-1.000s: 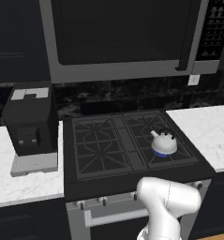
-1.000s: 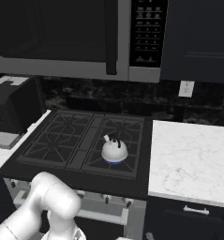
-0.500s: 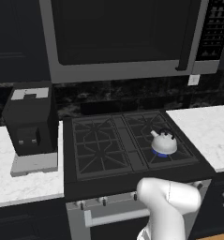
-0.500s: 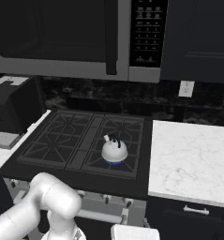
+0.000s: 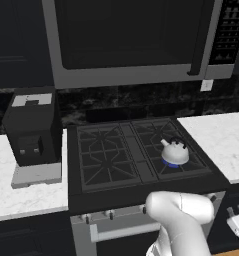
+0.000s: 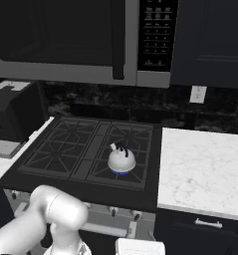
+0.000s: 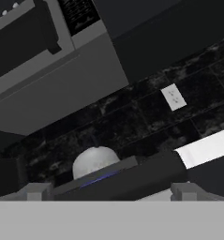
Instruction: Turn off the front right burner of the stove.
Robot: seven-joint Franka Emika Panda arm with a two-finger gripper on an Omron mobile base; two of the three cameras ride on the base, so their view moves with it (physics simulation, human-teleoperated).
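Gripper state unclear, low before stove; base views show kettle on front right burner.

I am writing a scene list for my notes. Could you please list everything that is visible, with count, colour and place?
stove: one, black, between the two counters.
front right burner: one, black grate with blue flame, under the kettle.
kettle: one, silver with a dark handle, on the front right burner.
knobs: several, small, silver, along the stove front.
microwave: one, grey frame with a dark door, above the stove.
coffee machine: one, black, on the left counter.
counters: two, white marble, either side of the stove.
wall outlet: one, white, on the dark backsplash.
arm: one, white, low before the stove.
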